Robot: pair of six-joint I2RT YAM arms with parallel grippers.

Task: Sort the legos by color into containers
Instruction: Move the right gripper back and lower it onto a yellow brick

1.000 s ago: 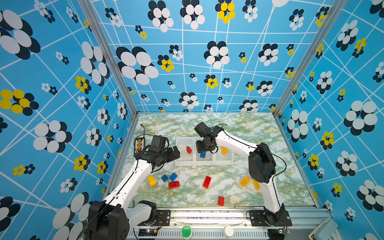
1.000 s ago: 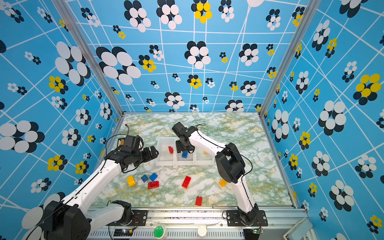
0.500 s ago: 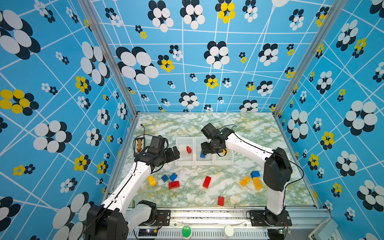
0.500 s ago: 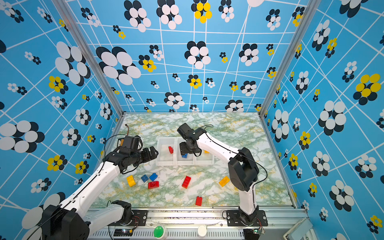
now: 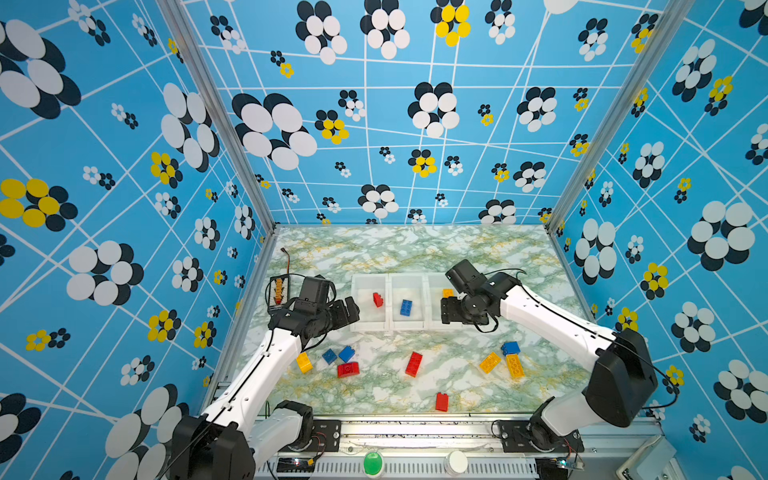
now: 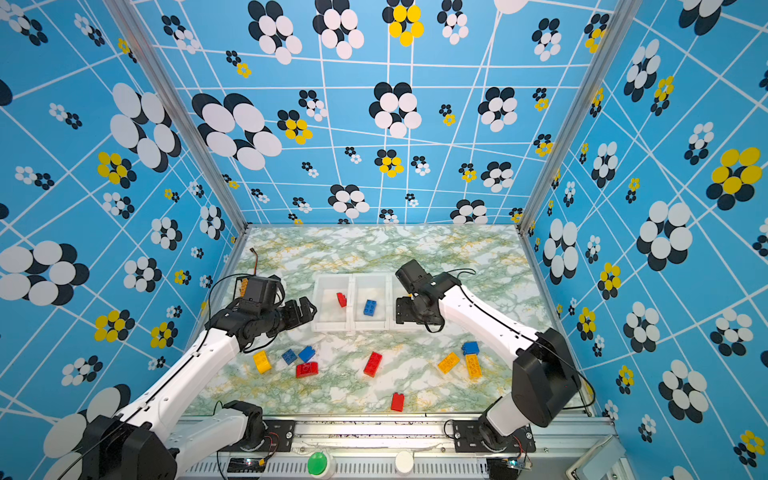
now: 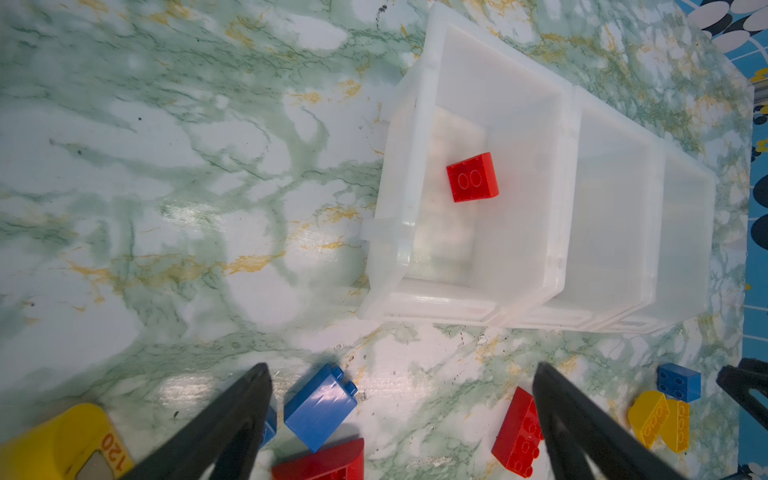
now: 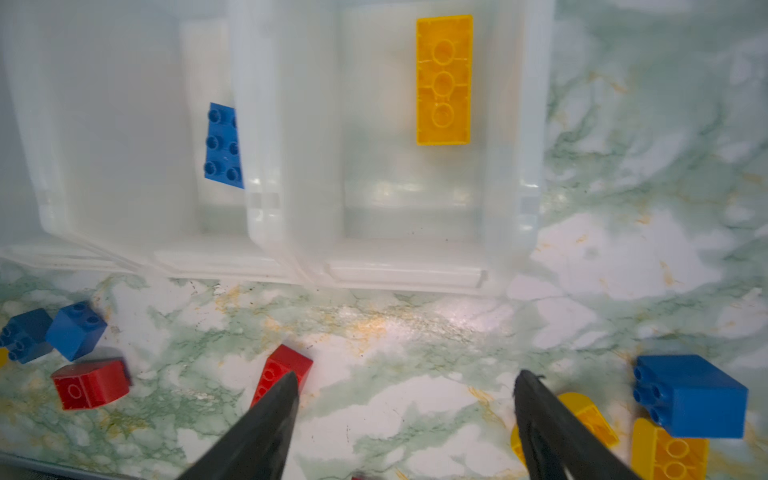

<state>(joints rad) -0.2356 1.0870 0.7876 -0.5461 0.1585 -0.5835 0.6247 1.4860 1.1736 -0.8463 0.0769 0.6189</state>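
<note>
Right gripper (image 8: 407, 376) has cleared the middle of the containers (image 5: 409, 327), jaws apart, empty; left gripper (image 7: 401, 368) likewise. Only the right wrist view shows the yellow brick (image 8: 444, 79) whole.

The 3 containers (image 5: 390, 328) block mid-table. The left and middle bins are free from above, while the right gripper (image 8: 405, 386) hangs over the right bin. The marble table (image 5: 415, 249) behind lies open. Scattered legos (image 5: 413, 364) leave wide lanes in front.

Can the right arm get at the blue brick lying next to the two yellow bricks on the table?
Probably yes. The right tool is open and empty, and the blue brick lies uncovered on that arm's side. A yellow brick close against it may crowd the grasp.
</note>
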